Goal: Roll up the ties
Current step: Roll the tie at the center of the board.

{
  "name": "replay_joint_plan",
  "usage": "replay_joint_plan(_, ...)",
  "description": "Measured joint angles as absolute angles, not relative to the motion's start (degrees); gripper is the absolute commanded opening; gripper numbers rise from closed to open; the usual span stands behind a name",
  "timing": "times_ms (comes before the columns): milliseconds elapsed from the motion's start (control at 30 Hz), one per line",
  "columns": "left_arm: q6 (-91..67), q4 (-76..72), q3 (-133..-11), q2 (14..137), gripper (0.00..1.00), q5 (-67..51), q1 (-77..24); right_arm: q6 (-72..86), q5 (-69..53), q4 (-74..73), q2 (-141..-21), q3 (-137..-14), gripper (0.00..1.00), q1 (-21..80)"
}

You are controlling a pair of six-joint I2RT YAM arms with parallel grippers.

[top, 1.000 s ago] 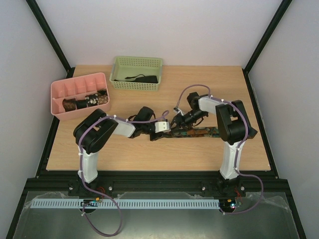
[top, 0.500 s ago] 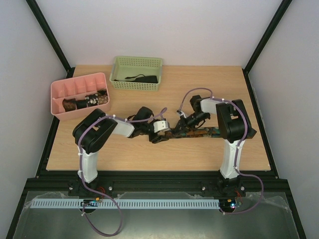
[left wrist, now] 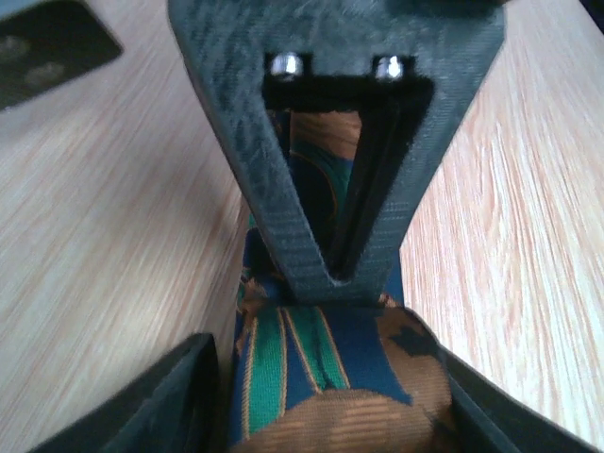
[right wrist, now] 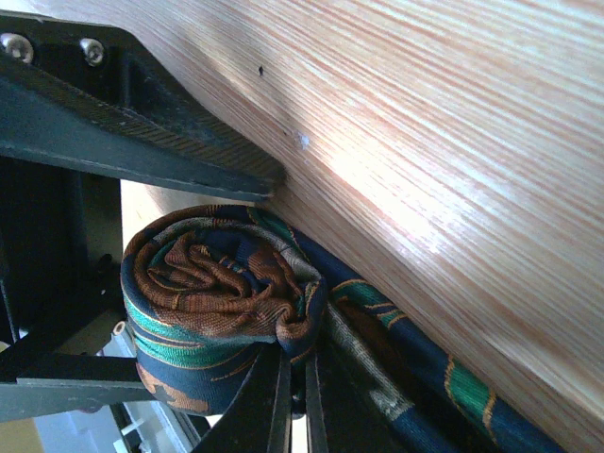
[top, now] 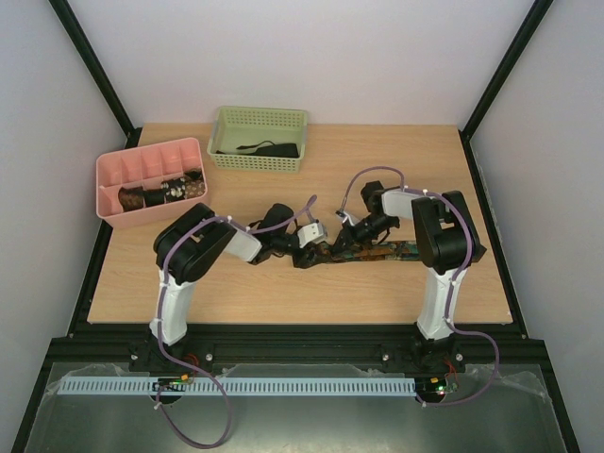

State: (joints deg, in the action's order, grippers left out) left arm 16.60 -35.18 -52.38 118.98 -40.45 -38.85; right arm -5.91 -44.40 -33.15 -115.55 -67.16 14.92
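left gripper [left wrist: 330, 411] parted, right gripper [right wrist: 296, 396] closed

My desk [top: 283, 293] is pale wood grain. At its far left sits a pink tray [top: 151, 153] split into compartments. A green slotted basket [top: 260, 115] stands near it on the far edge. A white slotted strip [top: 283, 386] runs along the front, below the desk.

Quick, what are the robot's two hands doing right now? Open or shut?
Left gripper: open, fingers either side of the tie roll.
Right gripper: shut, tips at the roll; pinching unclear.
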Motion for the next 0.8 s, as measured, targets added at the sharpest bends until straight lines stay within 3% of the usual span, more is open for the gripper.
replay_joint_plan(67, 16.19, -35.97, -52.77, 119.74, 0.37, -40.82, -39.20, -5.69, -44.27, -32.82, -115.61, -67.18, 0.03, 14.92)
replay_joint_plan(133, 16.84, -36.10, -52.64, 119.68, 0.34, -40.18, -39.46, -5.65, -44.14, -33.04, -115.77, -67.64, 0.13, 14.90)
replay_joint_plan(300, 23.57, -34.79, -50.50, 117.19, 0.32, -36.93, -39.59, -7.03, -43.16, -35.77, -116.46, -70.59, 0.39, 14.70)
replay_joint_plan(433, 28.62, -31.86, -49.87, 115.48, 0.32, -35.11, -39.75, -9.32, -44.05, -39.07, -116.36, -72.44, 0.54, 13.91)
replay_joint_plan(667, 32.47, -29.45, -50.54, 115.11, 0.34, -34.59, -40.03, -8.47, -48.99, -41.89, -114.08, -72.47, 0.51, 14.50)
replay_joint_plan(800, 33.39, -28.51, -50.94, 115.09, 0.35, -34.63, -40.23, -6.76, -49.36, -41.19, -114.15, -72.10, 0.40, 16.71)
